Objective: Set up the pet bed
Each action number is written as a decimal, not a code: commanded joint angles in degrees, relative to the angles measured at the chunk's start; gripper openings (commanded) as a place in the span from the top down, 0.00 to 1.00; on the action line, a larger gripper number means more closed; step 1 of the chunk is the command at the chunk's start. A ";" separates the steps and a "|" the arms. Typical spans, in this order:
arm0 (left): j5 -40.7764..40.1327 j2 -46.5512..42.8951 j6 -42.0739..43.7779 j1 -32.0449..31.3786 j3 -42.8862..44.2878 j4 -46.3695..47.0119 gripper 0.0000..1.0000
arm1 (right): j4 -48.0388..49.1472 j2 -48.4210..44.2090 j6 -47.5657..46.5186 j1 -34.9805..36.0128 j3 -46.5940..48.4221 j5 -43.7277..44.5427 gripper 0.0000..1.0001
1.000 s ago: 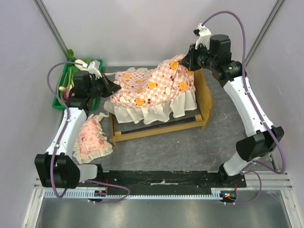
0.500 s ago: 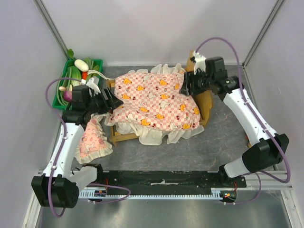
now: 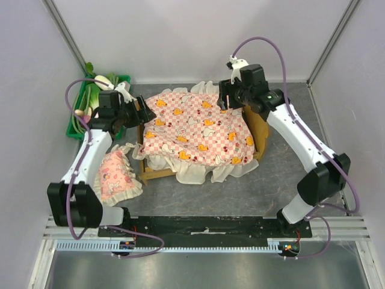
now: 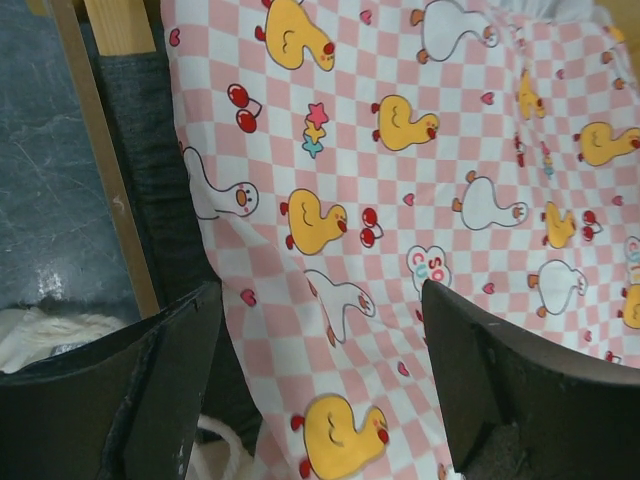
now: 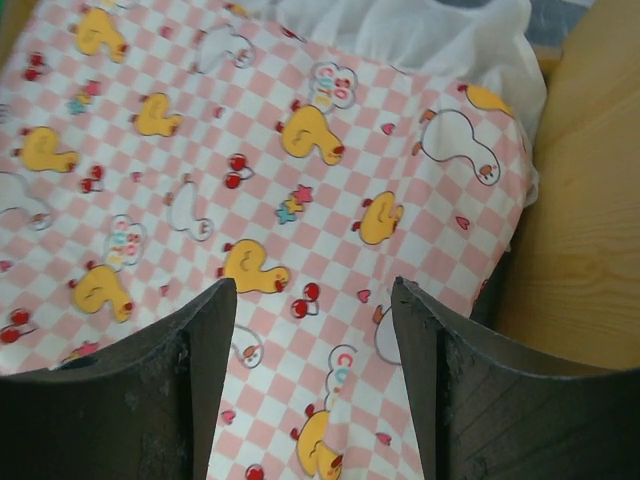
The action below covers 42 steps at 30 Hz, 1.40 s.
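Note:
The pet bed (image 3: 260, 129), a light-wood frame, stands mid-table with the pink-checked frilled blanket (image 3: 198, 129) spread over it; its frills hang over the front rail (image 3: 157, 174). My left gripper (image 3: 144, 113) hovers open over the blanket's left end, nothing between its fingers (image 4: 160, 385); the bed's dark grey base (image 4: 160, 190) and wood rail (image 4: 105, 160) show beside the blanket (image 4: 400, 180). My right gripper (image 3: 224, 99) stands open above the blanket's far right corner (image 5: 300, 180), next to the headboard (image 5: 590, 220). The small pink pillow (image 3: 116, 176) lies on the table at the left.
A green crate (image 3: 77, 111) of toy vegetables sits at the far left corner behind my left arm. Grey walls close in the table on three sides. The black rail (image 3: 204, 227) with both arm bases runs along the near edge.
Both grippers opened and let go of the blanket, which dropped from a raised bunch to lie spread flat across the bed. Both grippers now hover above it.

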 commanded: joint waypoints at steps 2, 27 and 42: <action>2.86 6.40 2.96 0.06 2.91 6.26 0.13 | 4.28 6.22 1.99 -0.08 -0.17 12.52 0.29; 12.61 14.85 1.03 -0.55 -2.89 14.88 0.98 | 10.09 21.08 -0.11 -2.80 3.69 5.15 1.00; 5.24 1.84 -10.58 -5.91 -8.78 19.46 0.98 | 8.60 26.51 -2.05 -5.79 22.93 2.10 1.00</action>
